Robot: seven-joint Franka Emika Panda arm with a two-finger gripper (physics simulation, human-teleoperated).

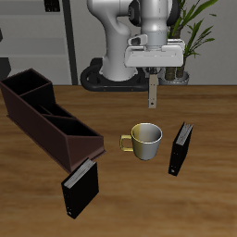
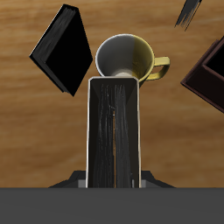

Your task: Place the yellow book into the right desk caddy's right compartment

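Your mug (image 1: pixel 146 139) stands on the table almost straight below the pincer (image 1: pixel 153 80), its handle turned towards the right caddy (image 1: pixel 48 118). In the wrist view the mug (image 2: pixel 128 56) shows open-mouthed just past the end of what you carry. One black book (image 1: pixel 180 149) stands upright just beside the mug, on the side away from the caddy. A second black book (image 1: pixel 81 188) stands tilted nearer the table's front edge, touching or almost touching the caddy's near end. In the wrist view the two show as a large black book (image 2: pixel 63 48) close to the mug and only a corner of the other (image 2: pixel 188 11).

The caddy runs slantwise, from far back to the near end by that second black book. Its right compartment (image 1: pixel 30 89) is one of the small cells in the middle, well apart from the pincer.

You have the pincer closed down to the thickness of the yellow book (image 1: pixel 153 91) and gripping it. The book hangs upright from the fingers, high above the table, touching nothing else. In the wrist view the yellow book (image 2: pixel 115 131) looks dark and shadowed, with pale edges.
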